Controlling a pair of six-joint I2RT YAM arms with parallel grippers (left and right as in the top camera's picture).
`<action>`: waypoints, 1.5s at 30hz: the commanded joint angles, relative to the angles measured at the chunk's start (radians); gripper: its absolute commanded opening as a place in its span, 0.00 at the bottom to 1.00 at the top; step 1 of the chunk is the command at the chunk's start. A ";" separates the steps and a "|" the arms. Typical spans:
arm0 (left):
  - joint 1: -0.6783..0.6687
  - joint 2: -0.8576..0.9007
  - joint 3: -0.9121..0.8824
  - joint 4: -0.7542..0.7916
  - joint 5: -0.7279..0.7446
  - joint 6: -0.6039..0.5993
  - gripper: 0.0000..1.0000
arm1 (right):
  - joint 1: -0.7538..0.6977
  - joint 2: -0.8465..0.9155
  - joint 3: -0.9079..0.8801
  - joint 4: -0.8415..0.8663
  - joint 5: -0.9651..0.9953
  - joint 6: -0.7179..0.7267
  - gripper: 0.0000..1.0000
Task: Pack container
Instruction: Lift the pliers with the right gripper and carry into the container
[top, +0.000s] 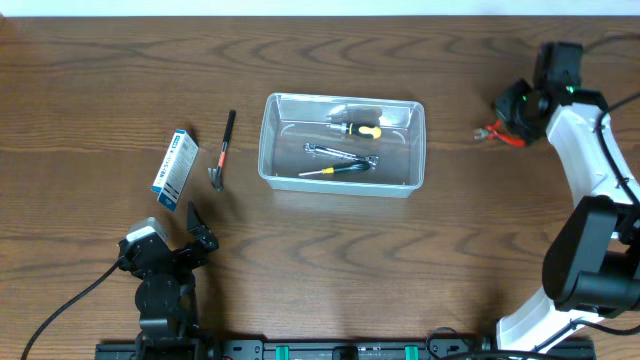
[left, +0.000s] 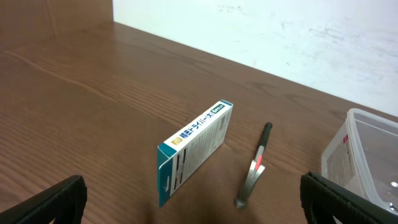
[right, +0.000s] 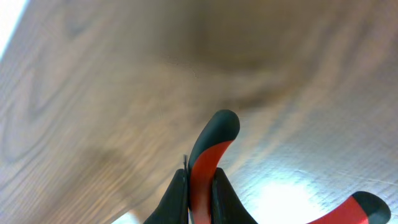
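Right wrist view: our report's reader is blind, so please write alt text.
The right arm's fingers pinch a red-and-black tool handle, with a blurred wooden table behind. A second handle shows at lower right.

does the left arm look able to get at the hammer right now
Probably yes: the left gripper is open, and the hammer lies in the open just ahead, clear of the box beside it.

Brown wood-grain surface (top: 100, 90); clear container (top: 266, 140); blue-and-white box (top: 175, 169); red-and-black plier handles (right: 208, 149); black hammer (top: 224, 150) with a red band.
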 joint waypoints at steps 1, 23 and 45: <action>-0.004 -0.006 -0.024 -0.009 -0.005 0.010 0.98 | 0.057 0.006 0.099 -0.021 0.009 -0.136 0.01; -0.004 -0.006 -0.024 -0.009 -0.005 0.010 0.98 | 0.478 0.007 0.336 -0.101 0.046 -0.319 0.01; -0.004 -0.006 -0.024 -0.009 -0.005 0.010 0.98 | 0.637 0.196 0.335 -0.177 0.083 -0.332 0.01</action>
